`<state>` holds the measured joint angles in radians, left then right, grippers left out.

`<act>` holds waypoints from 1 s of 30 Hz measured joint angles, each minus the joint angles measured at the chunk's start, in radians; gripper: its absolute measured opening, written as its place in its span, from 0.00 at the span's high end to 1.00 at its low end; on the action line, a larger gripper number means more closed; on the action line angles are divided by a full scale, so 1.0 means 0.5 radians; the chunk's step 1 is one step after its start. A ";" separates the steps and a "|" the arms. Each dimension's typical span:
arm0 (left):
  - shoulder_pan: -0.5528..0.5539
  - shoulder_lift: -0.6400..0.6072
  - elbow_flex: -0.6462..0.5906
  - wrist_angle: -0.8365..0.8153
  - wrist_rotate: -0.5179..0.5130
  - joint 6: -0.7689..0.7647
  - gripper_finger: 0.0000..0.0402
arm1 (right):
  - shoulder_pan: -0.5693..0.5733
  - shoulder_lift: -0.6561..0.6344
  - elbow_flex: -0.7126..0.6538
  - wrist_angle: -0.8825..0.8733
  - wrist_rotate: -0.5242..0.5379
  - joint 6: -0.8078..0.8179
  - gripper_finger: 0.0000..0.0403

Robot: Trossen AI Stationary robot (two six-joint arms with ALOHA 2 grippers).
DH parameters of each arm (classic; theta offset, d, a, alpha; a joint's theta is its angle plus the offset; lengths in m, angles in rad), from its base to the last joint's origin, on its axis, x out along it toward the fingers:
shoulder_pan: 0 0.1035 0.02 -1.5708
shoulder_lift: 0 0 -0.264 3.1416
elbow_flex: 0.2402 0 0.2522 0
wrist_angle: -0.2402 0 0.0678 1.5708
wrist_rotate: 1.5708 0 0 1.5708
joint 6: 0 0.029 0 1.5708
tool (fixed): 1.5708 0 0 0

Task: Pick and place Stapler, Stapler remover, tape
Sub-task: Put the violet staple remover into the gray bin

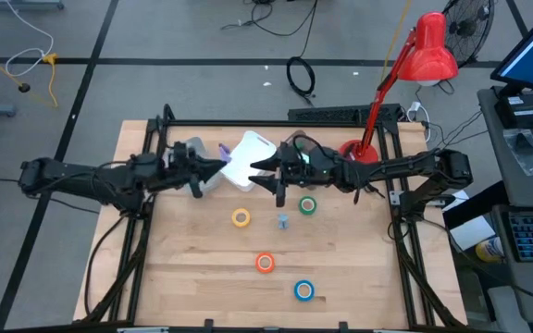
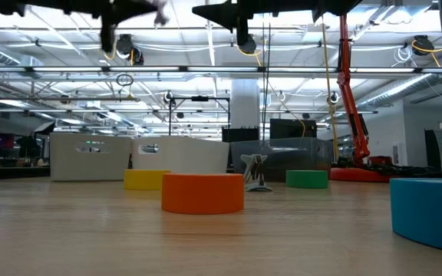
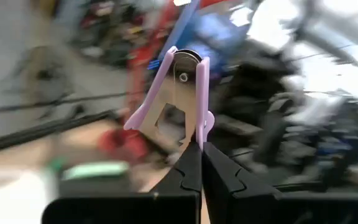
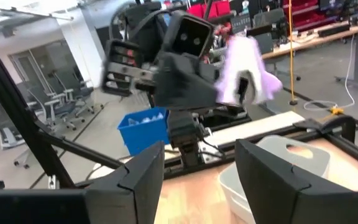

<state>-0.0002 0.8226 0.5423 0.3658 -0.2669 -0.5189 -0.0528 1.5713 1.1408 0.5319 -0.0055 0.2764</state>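
My left gripper [image 1: 218, 165] hangs above the table's far left part, shut on a lilac stapler remover [image 3: 179, 93], close to a white bin [image 1: 248, 153]. My right gripper [image 1: 259, 172] faces it from the right, open, with nothing between its fingers; its wrist view shows the remover [image 4: 244, 78] and the bin [image 4: 284, 155]. The tape rolls lie flat on the wood: yellow [image 1: 241, 218], green [image 1: 307, 205], orange [image 1: 265, 263], blue [image 1: 303, 291]. The stapler is in a dark bin, partly hidden. My left gripper pinches the end of one lilac arm [image 3: 204, 127] of the stapler remover, at its spread end, between its two fingertips. The fingers come level from the table's left. The remover sticks out beyond the fingertips, hinge end away from them, lifted clear of the table.
A small grey-blue object [image 1: 283, 221] stands between the yellow and green rolls. A red desk lamp [image 1: 428, 51] has its base [image 1: 354, 150] at the far right, close under my right arm. A black frame [image 1: 396, 213] borders the wooden table.
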 joint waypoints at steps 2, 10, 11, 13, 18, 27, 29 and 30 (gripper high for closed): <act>0.000 -0.092 0.000 -0.283 -0.175 -0.113 1.00 | 0.000 0.000 -0.001 -0.031 0.000 0.000 0.54; 0.000 -0.262 0.000 -1.255 -0.611 -0.775 1.00 | 0.000 -0.001 -0.002 -0.029 0.000 0.000 0.54; 0.003 -0.262 0.000 -1.337 -0.634 -0.841 1.00 | 0.000 -0.001 -0.002 -0.029 0.000 0.000 0.54; 0.024 -0.255 0.000 -1.492 -0.658 -0.987 1.00 | 0.000 -0.001 -0.002 -0.031 0.000 -0.001 0.54; 0.129 -0.216 0.000 -1.738 -0.601 -1.216 1.00 | 0.000 -0.001 -0.002 -0.090 0.000 0.000 0.54; 0.396 0.032 0.254 -2.263 -0.368 -1.195 1.00 | 0.000 -0.001 -0.002 -0.099 0.002 0.000 0.54; 0.459 0.145 0.366 -2.393 -0.335 -1.112 1.00 | 0.000 -0.001 -0.002 -0.102 0.002 0.000 0.54; 0.490 0.200 0.414 -2.443 -0.310 -1.058 1.00 | -0.001 -0.001 -0.002 -0.103 0.002 0.000 0.54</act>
<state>0.2449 0.9225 0.7490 -0.8556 -0.4218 -1.0478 -0.0532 1.5707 1.1400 0.4803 -0.0044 0.2764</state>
